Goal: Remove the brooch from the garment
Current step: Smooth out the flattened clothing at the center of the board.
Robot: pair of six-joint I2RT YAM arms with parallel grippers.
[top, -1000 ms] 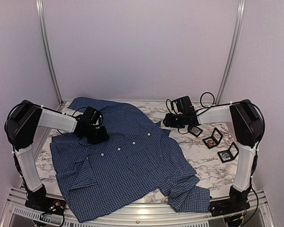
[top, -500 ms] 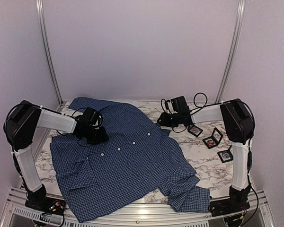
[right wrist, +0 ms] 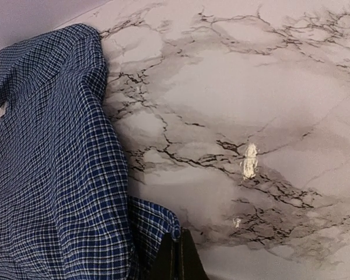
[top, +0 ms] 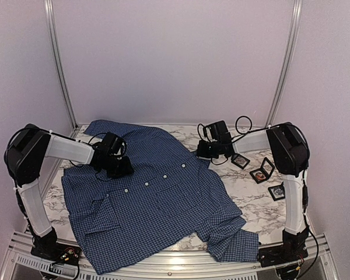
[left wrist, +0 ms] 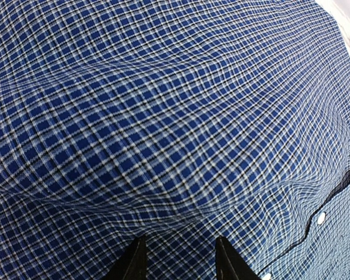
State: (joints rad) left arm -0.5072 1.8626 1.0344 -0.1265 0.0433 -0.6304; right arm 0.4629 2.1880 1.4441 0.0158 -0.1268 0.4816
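The brooch cannot be picked out on the shirt [top: 163, 198] in any view: from above it is too small, and the left wrist camera shows only checked cloth and white buttons, the right one only checked cloth and marble. The one orange-and-pale speck in sight lies in the middle of three small black frames [top: 261, 171] on the marble table [top: 245, 204]. It sits just to the right of the right gripper [right wrist: 176, 256] and off the shirt. Whether that speck is the brooch, the top view is too coarse to say.

The right gripper's jaws are pressed together, tips down on the marble right at a corner of the shirt's hem. Whether they pinch anything there is hidden by the fingers themselves. In the top view its tips are lost under its own black body and cables.

The left gripper [left wrist: 181, 262] sits well apart from it, on the shirt's far left shoulder area. Its jaws stand partly apart with the tips on the cloth, which runs flat between them. Only those tips show at the bottom edge of its view.

Nothing on the frames is large enough to read.
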